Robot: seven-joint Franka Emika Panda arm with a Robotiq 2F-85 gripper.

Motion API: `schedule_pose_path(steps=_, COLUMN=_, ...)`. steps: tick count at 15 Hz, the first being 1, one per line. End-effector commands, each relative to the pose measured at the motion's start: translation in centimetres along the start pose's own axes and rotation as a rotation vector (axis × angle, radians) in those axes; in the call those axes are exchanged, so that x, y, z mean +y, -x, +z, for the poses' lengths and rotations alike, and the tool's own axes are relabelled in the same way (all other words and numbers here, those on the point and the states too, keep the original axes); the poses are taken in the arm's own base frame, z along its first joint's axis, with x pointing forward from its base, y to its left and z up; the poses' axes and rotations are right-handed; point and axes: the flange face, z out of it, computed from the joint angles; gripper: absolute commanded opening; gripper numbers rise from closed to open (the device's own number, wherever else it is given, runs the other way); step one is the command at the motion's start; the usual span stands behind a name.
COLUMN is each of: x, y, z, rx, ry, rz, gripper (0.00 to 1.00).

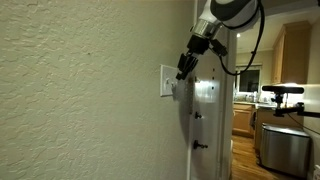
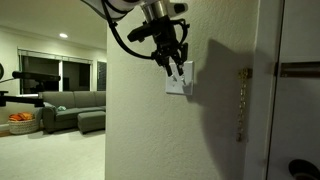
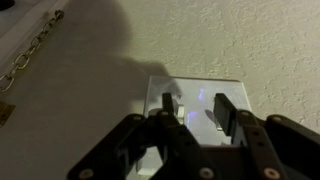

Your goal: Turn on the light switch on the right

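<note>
A white double light switch plate point(image 3: 200, 95) is mounted on the textured wall; it also shows in both exterior views point(image 1: 166, 83) point(image 2: 180, 84). My gripper point(image 3: 195, 108) is open, with its two dark fingers right at the plate and a toggle near each fingertip. I cannot tell whether a finger touches a toggle. In both exterior views the gripper point(image 1: 183, 70) point(image 2: 172, 65) reaches the plate from above, and its fingers hide part of the plate.
A door point(image 1: 207, 120) point(image 2: 297, 95) stands beside the switch, with a chain lock point(image 2: 240, 100) point(image 3: 30, 55) on its frame. A sofa point(image 2: 75, 108) is in the room beyond, and kitchen cabinets and a camera tripod point(image 1: 283, 95) are past the door.
</note>
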Motion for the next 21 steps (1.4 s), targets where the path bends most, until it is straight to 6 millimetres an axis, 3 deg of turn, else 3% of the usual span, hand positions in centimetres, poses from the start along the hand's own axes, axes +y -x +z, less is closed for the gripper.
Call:
schedule_pose_path(steps=1, x=-0.3, y=-0.2, z=0.9, rx=-0.018, ry=-0.015, rz=0.003, gripper=0.79)
schedule_pose_path(steps=4, x=-0.4, y=-0.6, z=1.8, rx=-0.026, ry=-0.022, rz=0.004, gripper=0.99)
schedule_pose_path(steps=7, x=-0.5, y=-1.0, z=2.5, rx=-0.028, ry=-0.023, rz=0.0, gripper=1.0)
schedule_pose_path(steps=8, x=-0.5, y=-1.2, z=2.6, rx=-0.026, ry=-0.022, rz=-0.003, gripper=0.93)
schedule_pose_path(steps=9, x=-0.5, y=-1.4, z=2.7, rx=-0.025, ry=-0.023, rz=-0.004, gripper=0.75)
schedule_pose_path(steps=10, x=-0.5, y=-1.6, z=2.9, rx=-0.025, ry=-0.023, rz=-0.007, gripper=0.73)
schedule_pose_path(steps=20, x=1.1, y=-2.4, z=3.2, rx=-0.016, ry=0.001, rz=-0.002, gripper=0.07)
schedule_pose_path(steps=21, x=1.3, y=-2.3, z=3.1, rx=-0.016, ry=0.003, rz=0.001, gripper=0.07)
